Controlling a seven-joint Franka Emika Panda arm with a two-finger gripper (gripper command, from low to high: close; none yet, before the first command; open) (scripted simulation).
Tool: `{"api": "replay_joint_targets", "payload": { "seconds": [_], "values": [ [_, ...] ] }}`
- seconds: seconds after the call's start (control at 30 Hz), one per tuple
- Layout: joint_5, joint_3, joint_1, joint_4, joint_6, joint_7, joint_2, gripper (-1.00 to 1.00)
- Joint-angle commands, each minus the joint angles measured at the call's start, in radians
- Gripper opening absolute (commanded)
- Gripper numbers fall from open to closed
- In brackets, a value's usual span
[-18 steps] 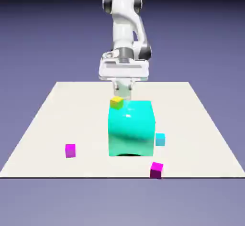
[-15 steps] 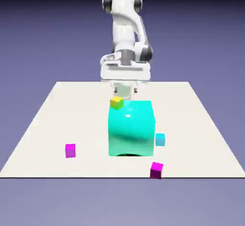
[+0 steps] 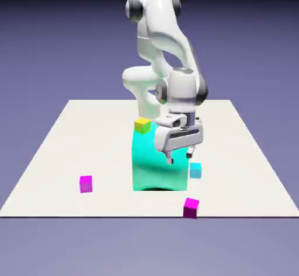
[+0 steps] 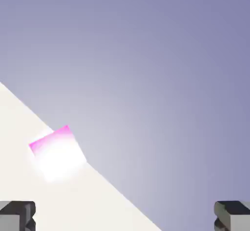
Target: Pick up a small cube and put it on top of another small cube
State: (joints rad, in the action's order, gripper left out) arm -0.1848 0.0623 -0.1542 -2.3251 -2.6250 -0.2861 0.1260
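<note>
1. At the exterior view's left, toward the near side of the pale tabletop (image 3: 111, 205): bright purplish-magenta cube (image 3: 86, 184), the intended base, well apart from the big teal block.
2. Left of centre, farther back: small yellow cube (image 3: 142, 125), seen at the upper left corner of the block.
3. At the middle: big teal block (image 3: 153, 167) with a rounded upper front, partly hidden behind the hand.
4. Right of centre, above the tabletop: two-finger gripper (image 3: 180, 158) of the white robot arm (image 3: 181, 88), tilted, released, fingertips wide apart with nothing held.
5. Farther right, at the very near edge of the tabletop: dark reddish-magenta cube (image 3: 191, 208), to be picked up, well below the fingers; in the hand view, glared nearly white beside the table's edge, left of the middle.
6. Slightly farther right and farther back: small cyan cube (image 3: 195, 170), just beside the block's right side.
</note>
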Motion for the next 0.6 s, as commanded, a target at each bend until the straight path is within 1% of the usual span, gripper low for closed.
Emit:
{"api": "replay_joint_targets", "payload": {
  "seconds": [0.0,0.27,0.3,0.33,0.47,0.5,0.53,0.57],
  "values": [
    [-0.01,0.003,-0.006,0.025,0.021,0.024,0.036,0.0],
    [-0.087,0.029,-0.065,0.227,0.193,0.213,0.326,0.0],
    [-0.088,0.03,-0.066,0.231,0.196,0.216,0.331,0.0],
    [-0.088,0.03,-0.066,0.231,0.196,0.216,0.331,0.0],
    [-0.13,-0.006,-0.079,0.246,0.067,0.184,0.476,0.0],
    [-0.13,-0.007,-0.08,0.246,0.065,0.184,0.478,0.0],
    [-0.13,-0.007,-0.08,0.246,0.065,0.184,0.478,-1.0],
    [-0.13,-0.007,-0.08,0.246,0.065,0.184,0.478,-1.0]
  ]
}}
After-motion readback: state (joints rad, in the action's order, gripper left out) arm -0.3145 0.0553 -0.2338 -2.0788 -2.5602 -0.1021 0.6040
